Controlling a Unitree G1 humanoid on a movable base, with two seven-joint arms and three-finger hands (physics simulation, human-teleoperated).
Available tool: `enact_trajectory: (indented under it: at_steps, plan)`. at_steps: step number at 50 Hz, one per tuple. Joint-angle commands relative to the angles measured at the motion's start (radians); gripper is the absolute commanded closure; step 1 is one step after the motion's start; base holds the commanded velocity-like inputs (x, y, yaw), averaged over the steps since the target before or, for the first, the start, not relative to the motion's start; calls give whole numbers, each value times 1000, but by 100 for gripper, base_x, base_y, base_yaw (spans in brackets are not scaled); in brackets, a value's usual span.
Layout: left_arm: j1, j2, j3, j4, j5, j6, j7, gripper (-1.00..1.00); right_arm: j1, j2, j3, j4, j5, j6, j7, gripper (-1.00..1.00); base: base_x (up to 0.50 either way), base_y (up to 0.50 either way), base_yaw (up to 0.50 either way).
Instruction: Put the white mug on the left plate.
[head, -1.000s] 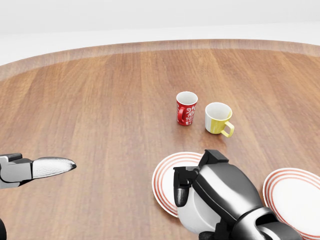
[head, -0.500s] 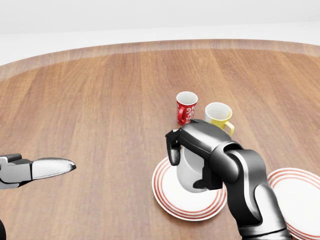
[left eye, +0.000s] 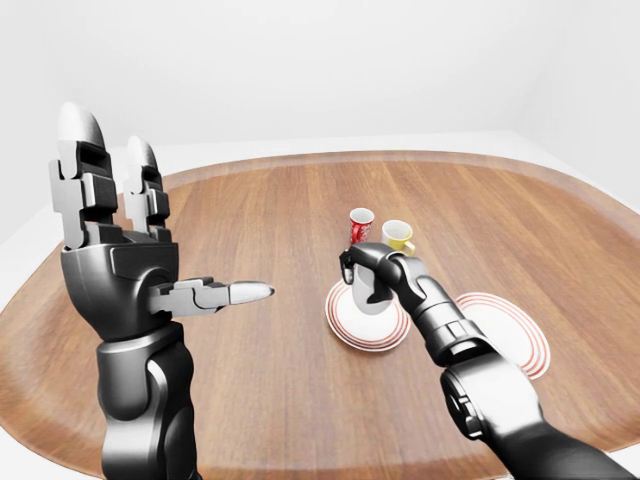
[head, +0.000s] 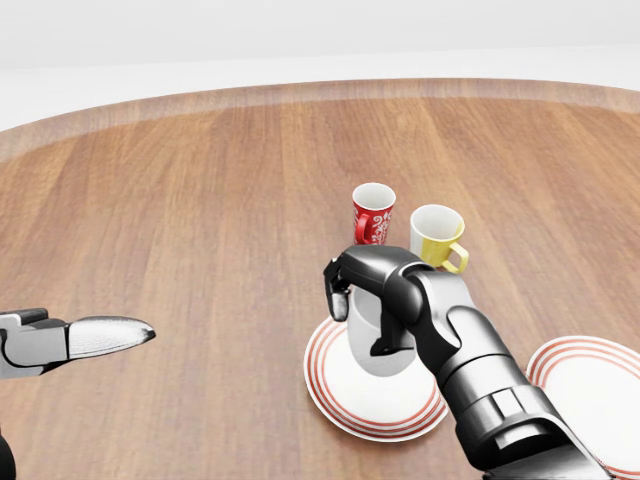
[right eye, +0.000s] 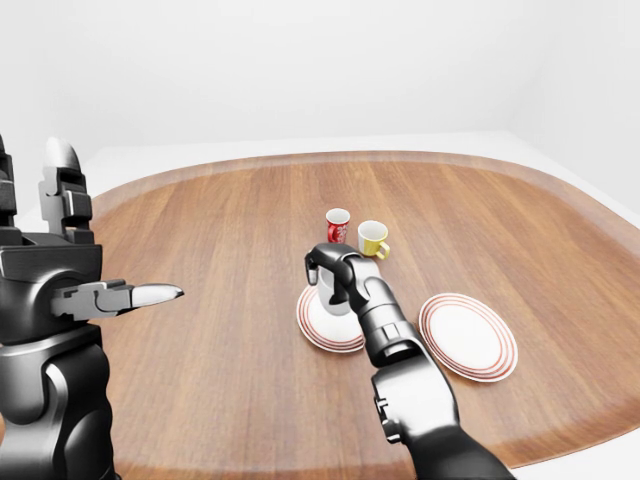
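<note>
My right hand (head: 360, 318) is shut on the white mug (head: 370, 340), fingers curled over its rim and side. The mug hangs upright, low over the middle of the left plate (head: 328, 398), a white plate with red rings. I cannot tell whether its base touches the plate. My left hand (left eye: 165, 230) is raised at the left of the left-eye view, open, fingers up and thumb pointing right, holding nothing. In the head view only its thumb tip (head: 100, 338) shows.
A red patterned mug (head: 373, 215) and a yellow mug (head: 435, 237) stand side by side just above the left plate. A second red-ringed plate (head: 590, 395) lies at the right. The round wooden table (head: 200, 230) extends far to the left and top.
My right hand has carried the white mug up from the bottom edge to over the left plate, then settled it slightly lower and to the left. The left hand has stayed put.
</note>
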Motion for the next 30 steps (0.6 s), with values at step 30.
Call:
enact_trajectory:
  at_steps: [30]
  plan:
    - [-4,6,7,16,-8,0,1,-100,-155,42,10,364,-70,0,-223,100,0,0,0]
